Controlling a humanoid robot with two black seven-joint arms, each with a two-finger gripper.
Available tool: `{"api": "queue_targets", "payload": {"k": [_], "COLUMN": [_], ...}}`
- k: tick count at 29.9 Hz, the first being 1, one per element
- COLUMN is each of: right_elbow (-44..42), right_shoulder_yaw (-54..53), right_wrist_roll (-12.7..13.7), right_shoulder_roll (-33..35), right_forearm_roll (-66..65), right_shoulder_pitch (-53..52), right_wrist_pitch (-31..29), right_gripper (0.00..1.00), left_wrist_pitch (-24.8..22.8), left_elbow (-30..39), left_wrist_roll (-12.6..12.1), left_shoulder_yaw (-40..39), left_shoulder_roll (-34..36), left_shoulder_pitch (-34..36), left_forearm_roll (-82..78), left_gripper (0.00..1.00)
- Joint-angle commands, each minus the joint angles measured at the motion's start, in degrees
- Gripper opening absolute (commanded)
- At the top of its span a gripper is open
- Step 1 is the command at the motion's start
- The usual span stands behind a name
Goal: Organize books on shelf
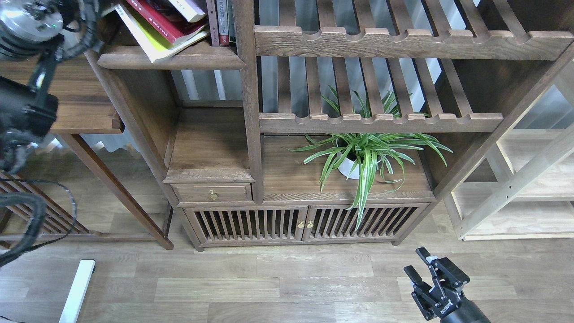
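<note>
- Where the dark plank shelf [170, 60] runs along the upper left, its rounded front edge faces near; the books [163, 27] lie on it in a slanted stack, cut off by the top of the view.
- Yellow-green book [145, 42]: lowest of the stack, its near corner jutting slightly past the shelf's front edge.
- Red book [157, 22]: lying on the yellow-green one, tilted the same way.
- Pale book [188, 6]: topmost, only a corner showing.
- Narrow upright spines [220, 22]: just right of the stack, against the bookcase post [246, 98].
- Left arm [27, 27]: bulky joints at the far left beside the shelf end; its hand is not in view.
- Right hand [420, 264]: low at the near right over the floor [269, 287], fingers apart, holding nothing, well apart from the bookcase.
- Potted plant [358, 157]: on the lower right ledge, leaves hanging over its front edge.
- Open room: bare compartment [208, 143] under the book shelf; bare floor between the right hand and the cabinet doors [305, 224].
</note>
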State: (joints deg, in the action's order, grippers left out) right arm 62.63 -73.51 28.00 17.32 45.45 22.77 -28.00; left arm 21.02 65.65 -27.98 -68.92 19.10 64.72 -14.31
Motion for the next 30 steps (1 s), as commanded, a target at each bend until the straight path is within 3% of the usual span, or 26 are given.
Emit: {"api": "queue_targets", "payload": {"k": [1, 14, 30], "right_elbow": [-0.1, -0.1, -0.1], "right_shoulder_yaw": [0.1, 0.2, 0.2], "right_wrist_roll": [0.0, 0.0, 0.0], "right_shoulder_roll": [-0.1, -0.2, -0.1], "right_forearm_roll": [-0.1, -0.3, -0.5], "right_shoulder_pitch": [-0.2, -1.1, -2.9], "right_wrist_pitch": [0.0, 0.0, 0.0], "right_gripper": [0.66, 0.69, 0.7], "left_wrist_pitch": [2.1, 4.7, 7.0], "left_elbow": [2.3, 8.5, 17.9], "left_wrist_roll": [0.0, 0.0, 0.0], "left_shoulder_yaw": [2.4, 2.7, 1.7], "left_shoulder_roll": [3.0, 3.5, 4.9], "left_shoulder_pitch": [-0.3, -4.4, -7.9], "left_forearm_roll": [5.1, 6.7, 10.6], "left_gripper": [0.78, 0.87, 0.87]}}
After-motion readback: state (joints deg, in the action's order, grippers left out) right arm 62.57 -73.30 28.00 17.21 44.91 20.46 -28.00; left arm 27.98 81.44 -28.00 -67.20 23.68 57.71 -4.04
